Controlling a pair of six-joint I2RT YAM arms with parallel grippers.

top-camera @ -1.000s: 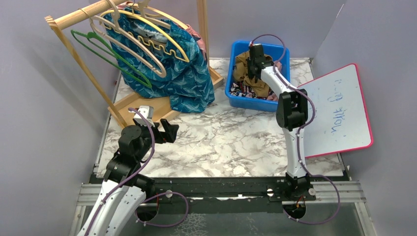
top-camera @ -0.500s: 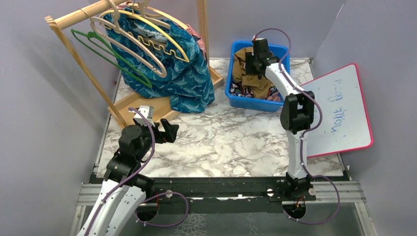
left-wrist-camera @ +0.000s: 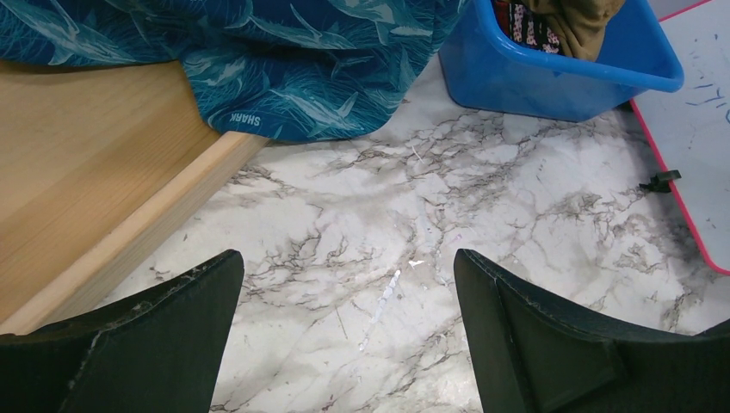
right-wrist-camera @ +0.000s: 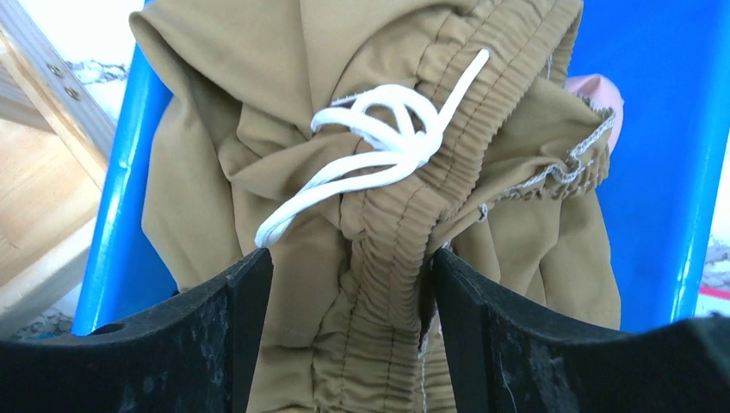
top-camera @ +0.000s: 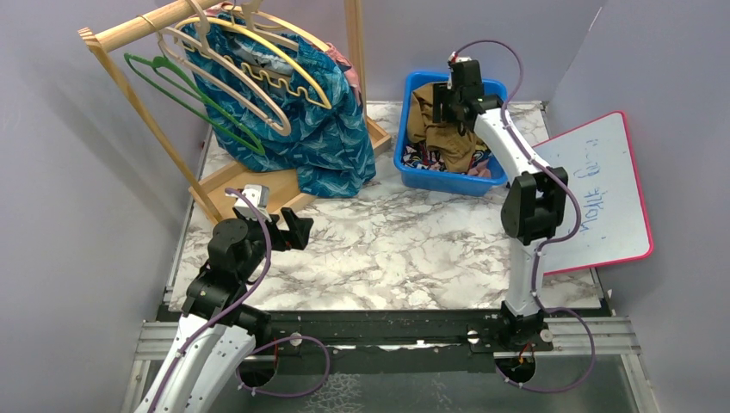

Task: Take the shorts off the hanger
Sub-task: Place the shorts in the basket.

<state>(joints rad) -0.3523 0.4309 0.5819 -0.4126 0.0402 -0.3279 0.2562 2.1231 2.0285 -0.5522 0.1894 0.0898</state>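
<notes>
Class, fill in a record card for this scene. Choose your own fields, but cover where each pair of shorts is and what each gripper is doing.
Surface: marble-look table
Hung: teal patterned shorts, on the wooden rack
In the blue bin: olive-brown shorts with a white drawstring on top, printed fabric beneath
Left gripper: open, above bare table, holding nothing
Right gripper: jaws apart, one on either side of the olive-brown shorts' waistband
Also present: whiteboard

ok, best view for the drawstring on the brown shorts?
Right wrist: white drawstring close up, looped over the waistband. Top external shows the brown shorts but no cord; left wrist only a fabric scrap.
</notes>
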